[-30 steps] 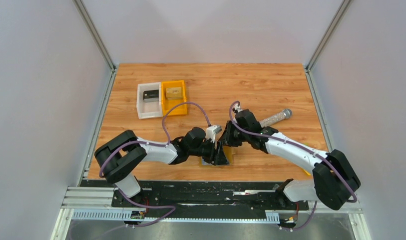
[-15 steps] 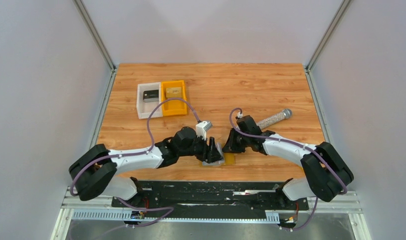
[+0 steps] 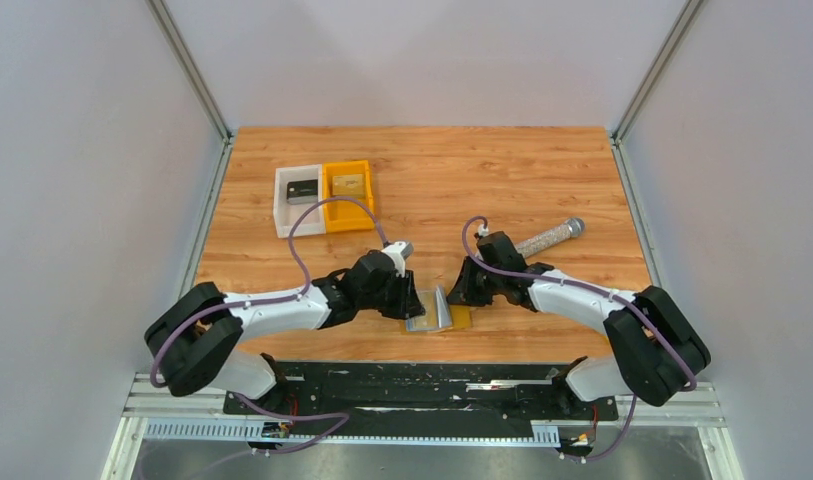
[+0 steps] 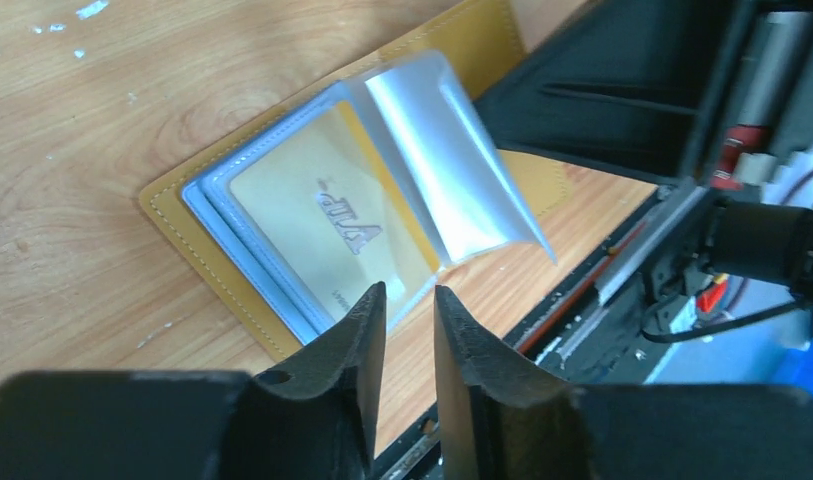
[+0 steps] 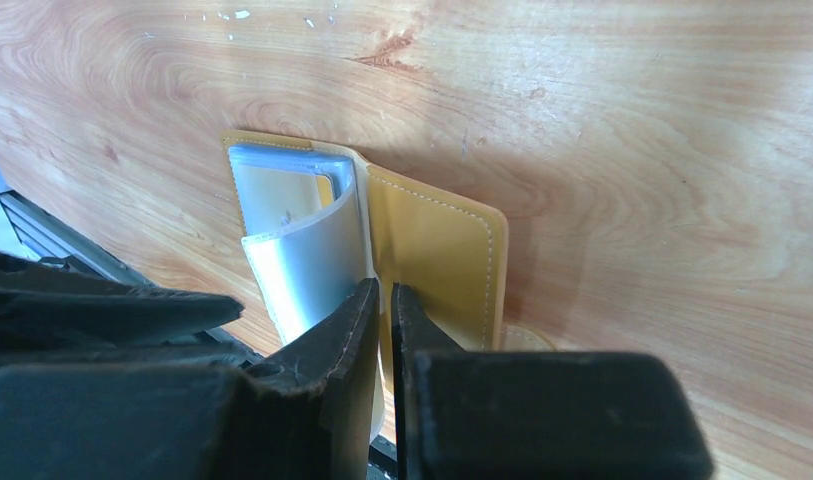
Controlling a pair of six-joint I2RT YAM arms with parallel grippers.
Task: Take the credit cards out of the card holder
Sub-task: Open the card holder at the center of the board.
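Note:
The card holder lies open on the table near the front edge, mustard-tan with light-blue panels. In the left wrist view a gold card marked VIP sits in its clear sleeve, and one silvery-blue sleeve page curls upright. My left gripper hovers over the left part of the holder, its jaws a little apart and empty. My right gripper is shut, with its tips on the holder's tan right flap beside the raised page.
A white bin with a black item and an orange bin with a tan item stand at the back left. A metal cylinder lies at the right. The table's front edge and a black rail are right in front of the holder.
My left gripper has drawn back to the left. A sleeve page now stands up. My right gripper has shifted slightly right and stays at the holder's right flap.

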